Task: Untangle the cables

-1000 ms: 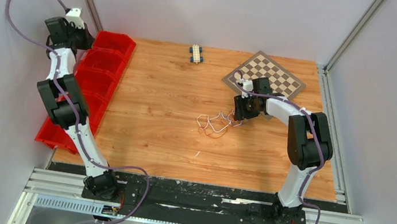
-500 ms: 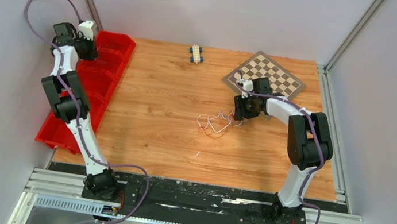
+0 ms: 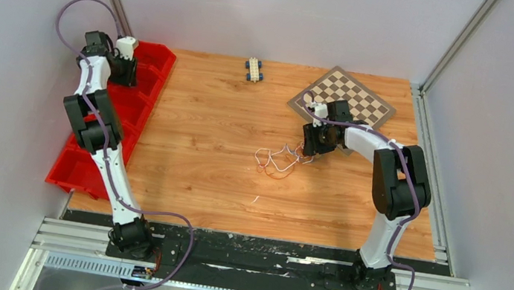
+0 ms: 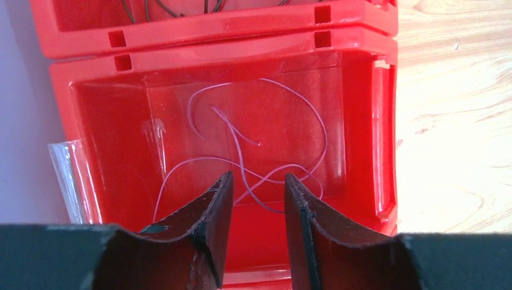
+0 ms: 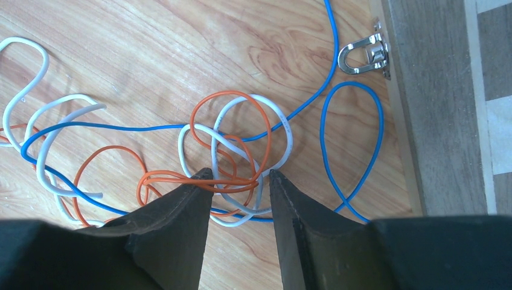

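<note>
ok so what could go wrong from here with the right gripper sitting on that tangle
1. The right gripper straddles several orange and white cables at once, right at the tangle. Closing and pulling there could tighten it rather than free a strand.
2. The blue cable loops beside the metal clasp on the edge of the chessboard and might snag if dragged.

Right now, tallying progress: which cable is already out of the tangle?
The purple cable, alone in the red bin below the left gripper; the white, orange and blue cables lie knotted at the right gripper.
</note>
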